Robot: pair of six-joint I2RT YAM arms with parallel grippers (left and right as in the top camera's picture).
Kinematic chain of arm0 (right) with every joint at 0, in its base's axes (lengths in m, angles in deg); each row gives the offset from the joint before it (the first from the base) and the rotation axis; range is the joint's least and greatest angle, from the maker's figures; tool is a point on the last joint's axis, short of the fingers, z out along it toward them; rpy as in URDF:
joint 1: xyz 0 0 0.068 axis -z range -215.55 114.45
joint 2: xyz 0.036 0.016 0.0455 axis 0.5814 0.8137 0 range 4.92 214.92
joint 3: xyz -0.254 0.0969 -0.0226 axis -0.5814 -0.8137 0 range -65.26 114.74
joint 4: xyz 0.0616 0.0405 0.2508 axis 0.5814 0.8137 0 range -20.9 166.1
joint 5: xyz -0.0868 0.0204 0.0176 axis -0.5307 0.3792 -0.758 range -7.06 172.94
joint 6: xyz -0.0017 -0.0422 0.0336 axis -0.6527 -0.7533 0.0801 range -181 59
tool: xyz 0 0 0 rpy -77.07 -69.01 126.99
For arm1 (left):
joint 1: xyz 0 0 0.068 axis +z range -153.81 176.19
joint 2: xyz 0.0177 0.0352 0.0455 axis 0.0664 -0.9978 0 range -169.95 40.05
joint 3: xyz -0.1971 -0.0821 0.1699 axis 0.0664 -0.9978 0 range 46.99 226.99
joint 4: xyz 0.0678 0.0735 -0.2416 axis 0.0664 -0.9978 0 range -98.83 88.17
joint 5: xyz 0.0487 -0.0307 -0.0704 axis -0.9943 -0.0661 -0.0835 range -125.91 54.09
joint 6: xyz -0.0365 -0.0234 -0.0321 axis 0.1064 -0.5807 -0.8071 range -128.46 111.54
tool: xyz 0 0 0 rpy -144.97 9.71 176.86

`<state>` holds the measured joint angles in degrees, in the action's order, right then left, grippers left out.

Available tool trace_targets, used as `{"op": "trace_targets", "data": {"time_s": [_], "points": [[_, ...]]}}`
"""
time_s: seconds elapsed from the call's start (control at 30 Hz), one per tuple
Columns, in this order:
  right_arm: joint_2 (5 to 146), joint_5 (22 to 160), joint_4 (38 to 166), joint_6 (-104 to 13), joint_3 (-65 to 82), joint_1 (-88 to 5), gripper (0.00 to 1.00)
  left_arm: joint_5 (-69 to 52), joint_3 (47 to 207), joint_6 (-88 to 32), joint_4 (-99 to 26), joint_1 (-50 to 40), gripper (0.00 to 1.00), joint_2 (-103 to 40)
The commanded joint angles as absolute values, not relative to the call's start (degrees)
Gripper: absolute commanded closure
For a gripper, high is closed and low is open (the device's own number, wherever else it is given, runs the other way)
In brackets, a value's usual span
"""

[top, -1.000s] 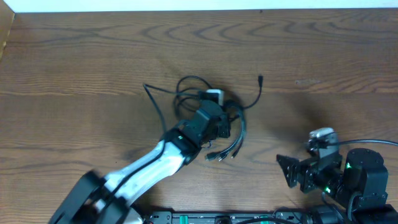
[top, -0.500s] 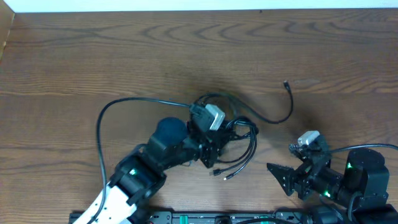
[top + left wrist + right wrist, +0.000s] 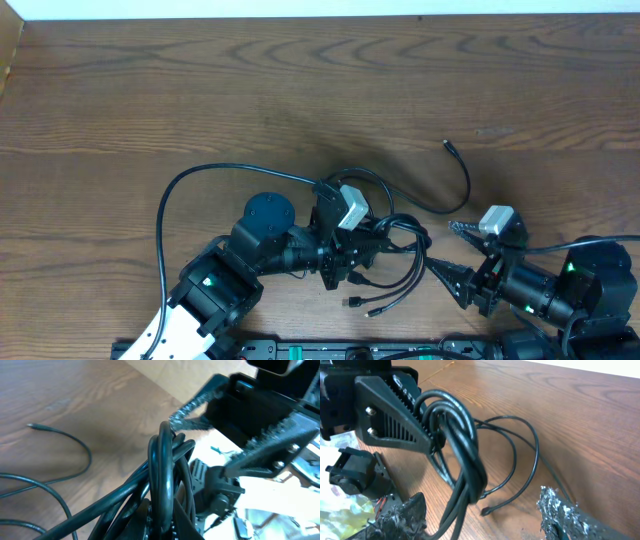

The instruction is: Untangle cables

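Well, my left gripper is clenched on the one tangled bunch of cables near the table's front edge. Four plug ends show. My right gripper gapes just beside it, holding nothing.

The left gripper, clamped on the cables, has drawn back from the middle of the tabletop toward 6 o'clock, dragging the cables along. The loose plug end has swung out toward 3 o'clock. The right gripper has slid toward 9 o'clock. Its fingers are narrower than before and now flank the cables.
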<state>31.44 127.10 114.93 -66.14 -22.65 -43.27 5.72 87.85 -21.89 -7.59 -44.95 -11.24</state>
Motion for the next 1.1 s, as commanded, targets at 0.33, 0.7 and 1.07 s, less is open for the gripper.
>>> {"op": "trace_targets", "data": {"time_s": [0.33, 0.7, 1.07], "points": [[31.44, 128.35, 114.69, -73.44, -22.68, -43.10, 0.46, 14.68, 88.49, -21.17, -4.60, -45.04, 0.93, -10.87], [31.44, 134.08, 110.73, -73.95, -22.68, -43.10, 0.84, 14.66, 88.49, -21.15, -3.70, -45.04, 0.93, -12.38], [31.44, 135.17, 109.97, -76.79, -22.70, -43.10, 0.58, 16.38, 88.49, -21.17, 3.56, -48.40, 0.93, -13.82]]}}
